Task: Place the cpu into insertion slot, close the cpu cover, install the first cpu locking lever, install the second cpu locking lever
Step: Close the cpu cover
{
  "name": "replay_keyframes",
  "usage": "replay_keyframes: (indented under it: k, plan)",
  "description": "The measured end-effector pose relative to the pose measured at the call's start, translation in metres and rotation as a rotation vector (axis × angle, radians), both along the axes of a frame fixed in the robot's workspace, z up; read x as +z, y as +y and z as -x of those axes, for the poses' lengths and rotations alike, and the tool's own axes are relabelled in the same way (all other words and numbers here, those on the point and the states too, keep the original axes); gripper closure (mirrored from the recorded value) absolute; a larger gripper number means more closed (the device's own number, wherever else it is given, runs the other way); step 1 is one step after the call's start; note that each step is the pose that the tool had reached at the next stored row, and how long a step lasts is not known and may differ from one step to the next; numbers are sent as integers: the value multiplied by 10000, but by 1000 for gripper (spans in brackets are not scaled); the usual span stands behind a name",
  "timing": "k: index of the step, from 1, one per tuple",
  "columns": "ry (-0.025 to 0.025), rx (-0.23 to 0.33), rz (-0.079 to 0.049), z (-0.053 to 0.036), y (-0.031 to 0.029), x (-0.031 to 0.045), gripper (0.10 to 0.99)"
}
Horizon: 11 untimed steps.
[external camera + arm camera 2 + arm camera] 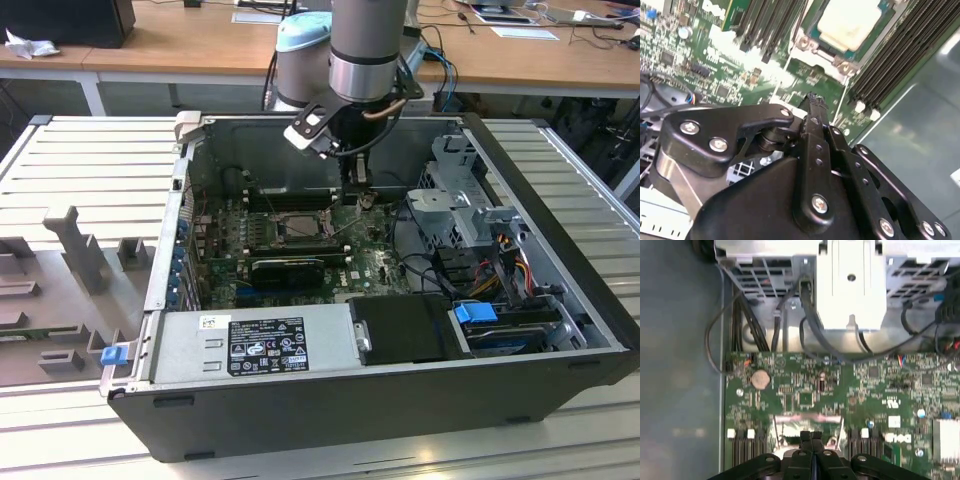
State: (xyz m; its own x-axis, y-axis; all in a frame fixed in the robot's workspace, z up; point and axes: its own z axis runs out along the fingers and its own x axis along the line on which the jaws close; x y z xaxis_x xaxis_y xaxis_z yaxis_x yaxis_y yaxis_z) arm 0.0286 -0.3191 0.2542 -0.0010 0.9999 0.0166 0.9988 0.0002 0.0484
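The cpu [847,20] lies flat and face up in the slot [290,228] on the green board [375,262]. Its pale face is level with the board. It is square, so it has no long axis, and its edges run parallel to the black memory slots [897,55] beside it. The cover [844,65] lies down around it as a silvery frame, and the pale face shows through the cut-out. I cannot tell whether the levers are latched.

The gripper [812,100] hangs inside the open case [330,420], low over the board. In the exterior view it is just beside the slot, on that view's right. The fingers [816,130] are pressed together with no gap, and nothing can be seen between them. In the second wrist view the tips are near a corner of the cover, over bare board. I cannot tell whether they touch the board or the frame. In the first wrist view the joined tips [811,436] sit in front of the slot's silvery frame, with the grey drive cage [850,285] beyond the board.

The case rests on a slatted grey counter [80,170].
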Motion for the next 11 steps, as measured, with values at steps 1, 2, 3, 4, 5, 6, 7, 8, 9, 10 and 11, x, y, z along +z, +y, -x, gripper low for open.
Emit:
replay_keyframes:
  k: [1, 2, 3, 4, 5, 6, 7, 8, 9, 10, 11]
  plan:
    - [1, -1, -1, -11, 2, 9, 980]
    - [3, -2, -2, -26, 5, 21, 980]
    - [7, -1, -4, -47, 7, 24, 980]
    - [13, -1, -6, -72, 9, 23, 980]
    - [37, -3, -4, -134, 13, 24, 980]
    - [54, -1, -4, -169, 15, 24, 980]
    - [78, -2, -3, -240, 19, 25, 980]
    - [88, 0, -3, -289, 21, 24, 980]
    - [93, 1, -5, -338, 21, 19, 980]
    - [96, 7, -4, -368, 22, -1, 980]
    - [97, 7, -3, -385, 21, -24, 980]
